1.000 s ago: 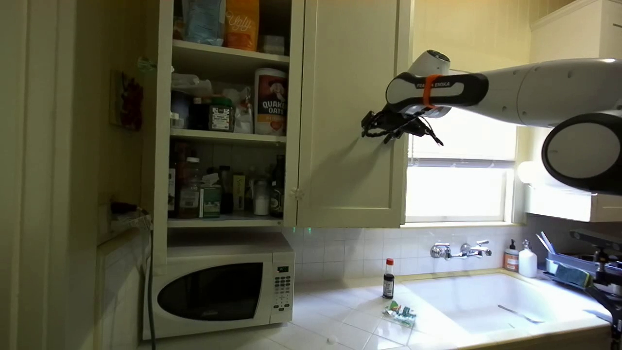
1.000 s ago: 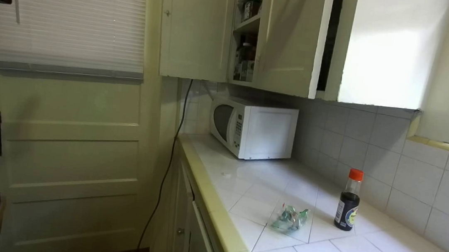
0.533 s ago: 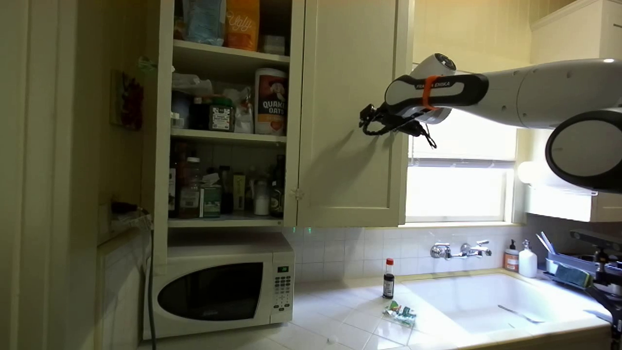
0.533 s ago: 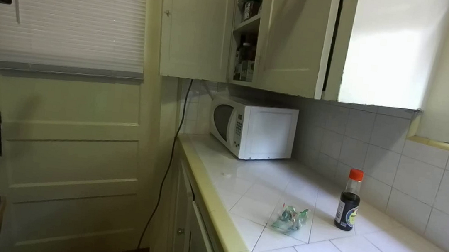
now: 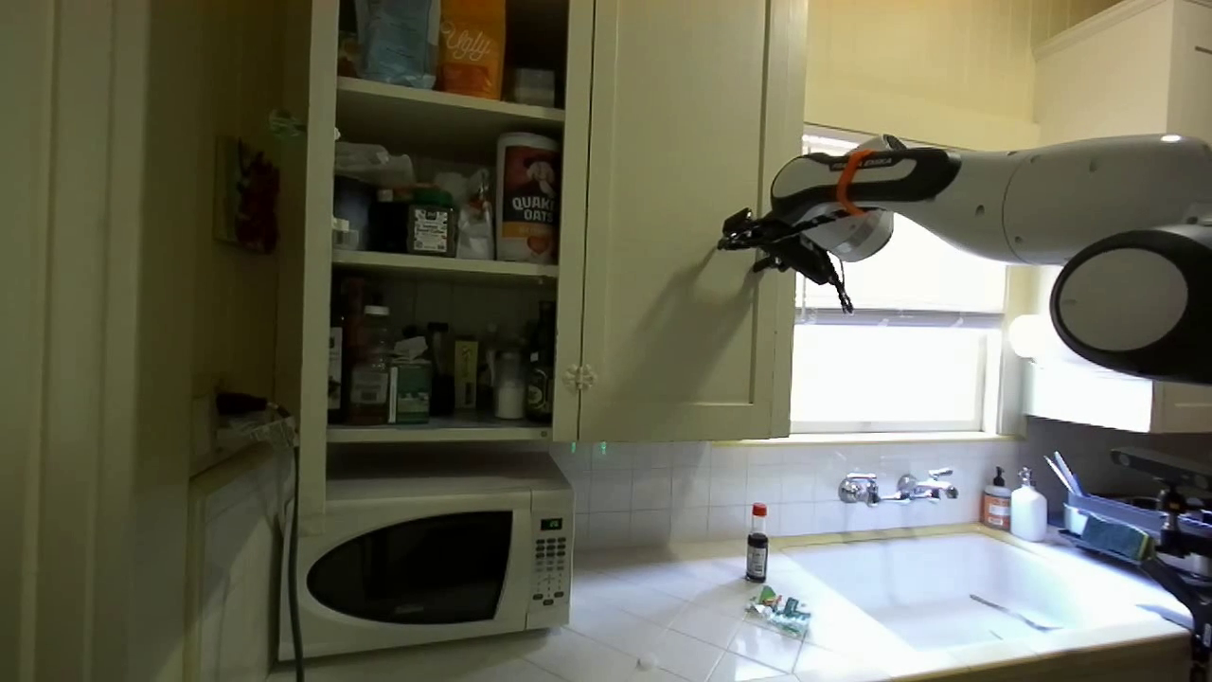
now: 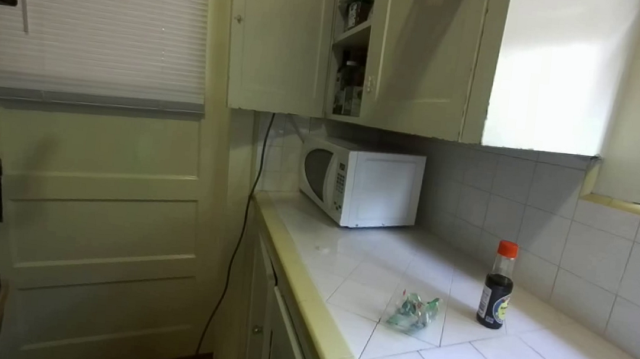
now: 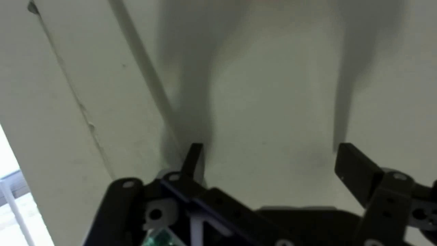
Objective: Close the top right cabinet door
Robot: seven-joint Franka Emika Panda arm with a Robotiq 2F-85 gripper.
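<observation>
The top right cabinet door [image 5: 677, 189] is a tall cream-white panel. It also shows in an exterior view [image 6: 428, 54], where its free edge lies flush against the cabinet frame with only a thin seam. My gripper [image 5: 741, 256] is open and empty in front of the door's free-edge side. In the wrist view, my gripper [image 7: 269, 147] has its two black fingertips wide apart, facing the door panel [image 7: 269, 102]. Their shadows meet the tips, so they are at or very near the surface; I cannot tell if they touch. The door's knob does not show.
Open stocked shelves [image 5: 445, 260] stand left of the door, above a white microwave [image 5: 426, 559]. A red-capped sauce bottle [image 5: 757, 545] and a crumpled plastic bag [image 6: 414, 312] lie on the counter. A sink [image 5: 947, 644] and a window [image 5: 890, 374] are on the right.
The door has swung inward; the dark gap beside its free edge has narrowed to a thin seam. My gripper moved in with it, then slightly right and down in an exterior view.
</observation>
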